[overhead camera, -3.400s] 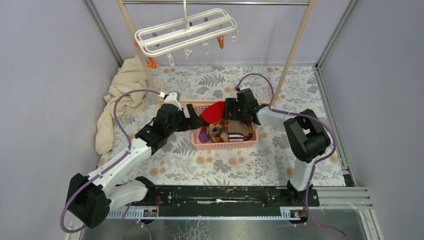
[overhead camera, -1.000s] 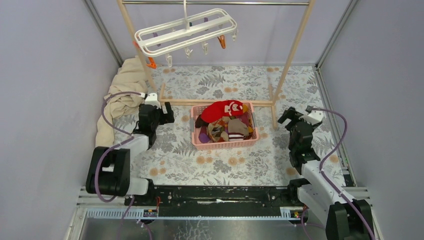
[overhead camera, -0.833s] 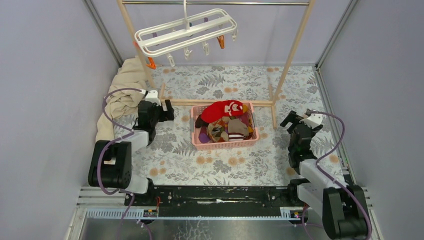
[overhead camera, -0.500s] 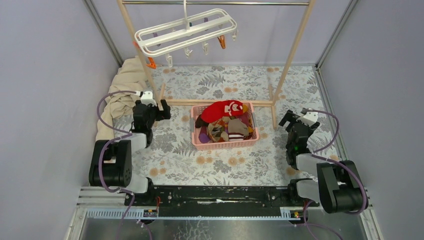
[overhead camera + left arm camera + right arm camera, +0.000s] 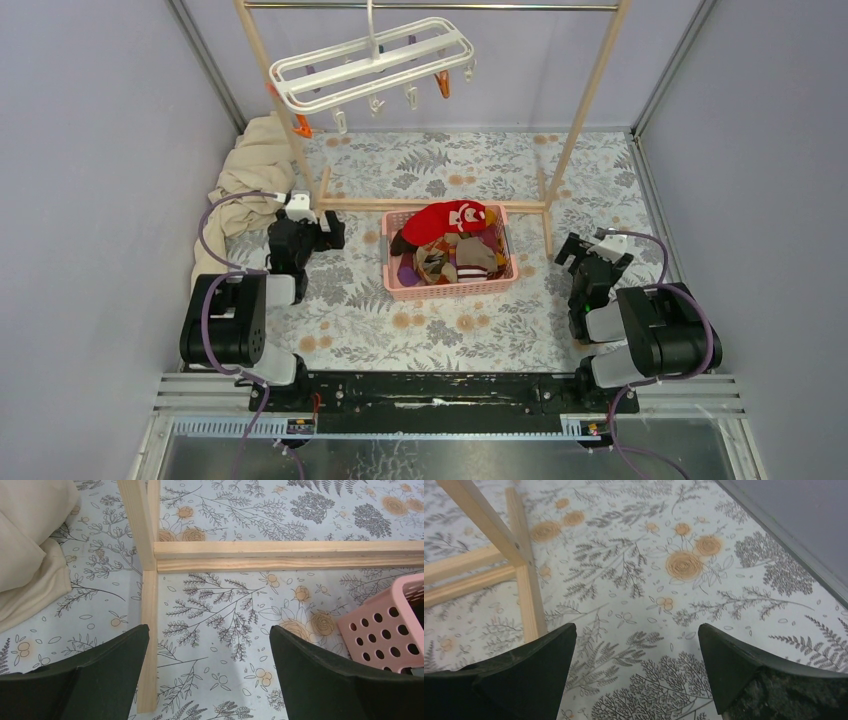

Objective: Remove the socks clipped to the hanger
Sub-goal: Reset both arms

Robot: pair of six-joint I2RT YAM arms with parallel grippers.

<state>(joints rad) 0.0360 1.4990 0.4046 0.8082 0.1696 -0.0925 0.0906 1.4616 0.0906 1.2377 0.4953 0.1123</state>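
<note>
**Floral-clothed table (image 5: 450,340), bare hanger (image 5: 372,62), socks (image 5: 447,240) in the basket**

From above, the white hanger hangs by its hook from the rail of the wooden rack (image 5: 585,100) at the table's far edge. As far as I can see its clips dangle with nothing in them. The socks lie heaped in a pink basket (image 5: 450,290) mid-table, a red one on top, so the job looks done to me. A beige cloth (image 5: 240,190) slumps in the far left corner. Both arms sit folded low, well apart from the basket. The left gripper (image 5: 327,228) and the right gripper (image 5: 588,250) are both spread wide and hold nothing.

The left wrist view shows its jaws gaping over bare cloth, with the rack's base bar beyond and a basket corner at the right.

The right wrist view shows its jaws equally wide and empty, near the rack's right foot by the table's right edge.

I'd judge the socks soft, light and limp. Pinch one by a cuff or fold and it should lift free, though it may drag a neighbour along.
</note>
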